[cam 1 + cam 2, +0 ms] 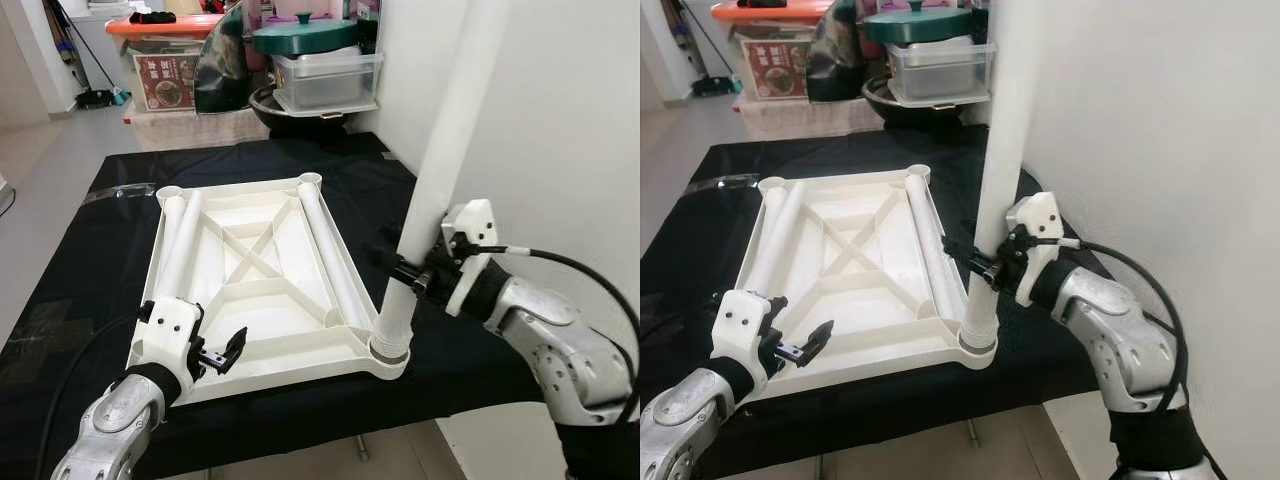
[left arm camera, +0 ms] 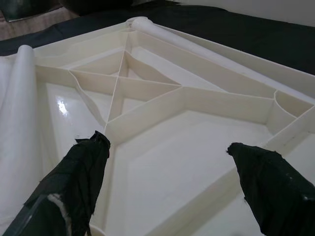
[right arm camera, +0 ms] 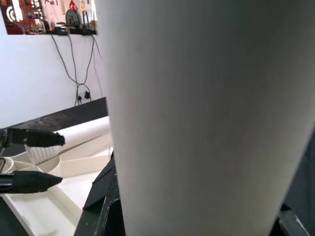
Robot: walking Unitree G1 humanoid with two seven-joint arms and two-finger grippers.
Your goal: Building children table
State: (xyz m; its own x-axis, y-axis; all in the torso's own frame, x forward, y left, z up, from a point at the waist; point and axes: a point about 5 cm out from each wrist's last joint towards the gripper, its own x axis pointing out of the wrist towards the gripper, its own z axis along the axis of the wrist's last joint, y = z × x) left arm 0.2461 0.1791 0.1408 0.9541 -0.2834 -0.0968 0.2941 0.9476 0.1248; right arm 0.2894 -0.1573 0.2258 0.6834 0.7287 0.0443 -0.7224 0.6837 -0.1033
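Cream-white tabletop [image 1: 262, 250] and leg [image 1: 440, 170] on black cloth [image 1: 90, 270] — teal lid [image 1: 303, 36], orange lid [image 1: 165, 25] behind.

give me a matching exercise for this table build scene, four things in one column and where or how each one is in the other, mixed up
Things
1. upright table leg
2. right gripper
3. left gripper
4. three loose legs

States
A. open, over the near edge of the tabletop
B. lying flat inside the upturned tabletop
C. standing in the near right corner socket
D. shut around a leg low down

Pairs: 1-C, 2-D, 3-A, 4-B
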